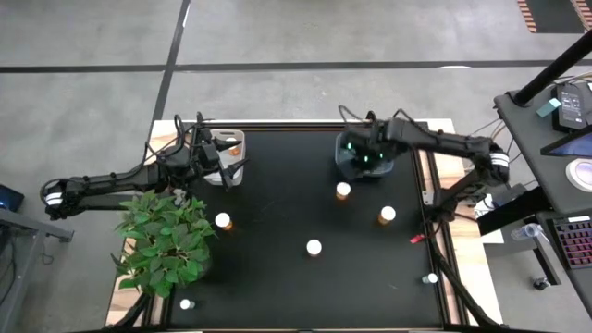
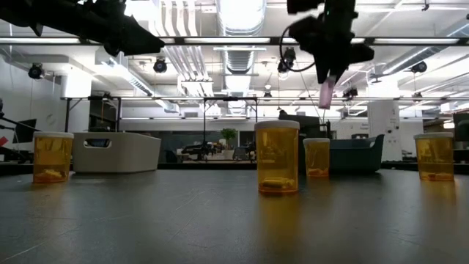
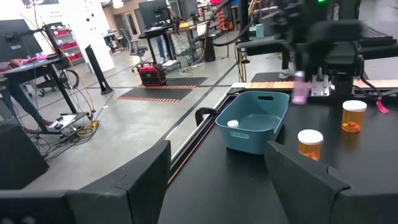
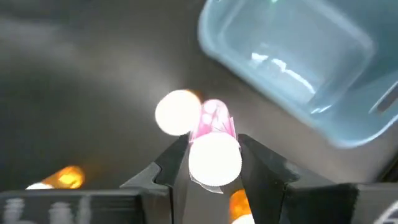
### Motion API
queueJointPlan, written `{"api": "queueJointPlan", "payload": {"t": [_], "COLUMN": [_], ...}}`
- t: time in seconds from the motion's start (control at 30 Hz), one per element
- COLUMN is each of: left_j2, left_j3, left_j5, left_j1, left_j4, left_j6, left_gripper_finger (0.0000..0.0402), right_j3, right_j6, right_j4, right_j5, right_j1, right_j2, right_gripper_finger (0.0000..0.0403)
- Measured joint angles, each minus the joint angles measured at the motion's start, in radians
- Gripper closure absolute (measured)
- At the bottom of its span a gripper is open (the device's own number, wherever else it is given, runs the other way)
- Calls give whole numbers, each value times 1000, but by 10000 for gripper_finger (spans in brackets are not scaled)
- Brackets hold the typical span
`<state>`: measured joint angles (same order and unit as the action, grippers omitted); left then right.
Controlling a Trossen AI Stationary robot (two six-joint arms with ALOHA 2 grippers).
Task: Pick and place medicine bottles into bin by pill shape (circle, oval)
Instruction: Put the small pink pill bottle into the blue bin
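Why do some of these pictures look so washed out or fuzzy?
In the right wrist view, the white cap of the pink bottle held in the right gripper glares and the blue bin is smeared. In the low view, ceiling lights glare and the arms are silhouettes. In the left wrist view, the other arm is blurred.

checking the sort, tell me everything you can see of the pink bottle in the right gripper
The pink bottle is small and slim, with a translucent pink body and a white cap. The right gripper is shut on its cap end, one finger each side. It hangs upright in the air, body down, well clear of the table, close to the blue bin. Nothing else touches it. Its pills cannot be made out.
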<state>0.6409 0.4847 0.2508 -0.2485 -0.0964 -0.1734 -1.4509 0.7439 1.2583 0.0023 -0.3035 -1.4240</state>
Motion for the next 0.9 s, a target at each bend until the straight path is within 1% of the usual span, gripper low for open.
{"api": "queueJointPlan", "payload": {"t": [0.17, 0.4, 0.67, 0.9], "left_j2": [0, 0, 0, 0], "left_j3": [0, 0, 0, 0], "left_j5": [0, 16, 16, 16], "left_j1": [0, 0, 0, 0], "left_j4": [-1, -1, -1, -1], "left_j6": [0, -1, -18, -18], "left_gripper_finger": [157, 157, 157, 157], "right_j3": [0, 1, 1, 1], "right_j6": [-131, -304, -437, -491], "right_j4": [-11, -19, -79, -138], "right_j5": [0, -1, 28, 27], "right_j1": [-144, -266, -368, -403], "right_j2": [-49, -167, -267, -306], "right_gripper_finger": [288, 288, 288, 288]}}
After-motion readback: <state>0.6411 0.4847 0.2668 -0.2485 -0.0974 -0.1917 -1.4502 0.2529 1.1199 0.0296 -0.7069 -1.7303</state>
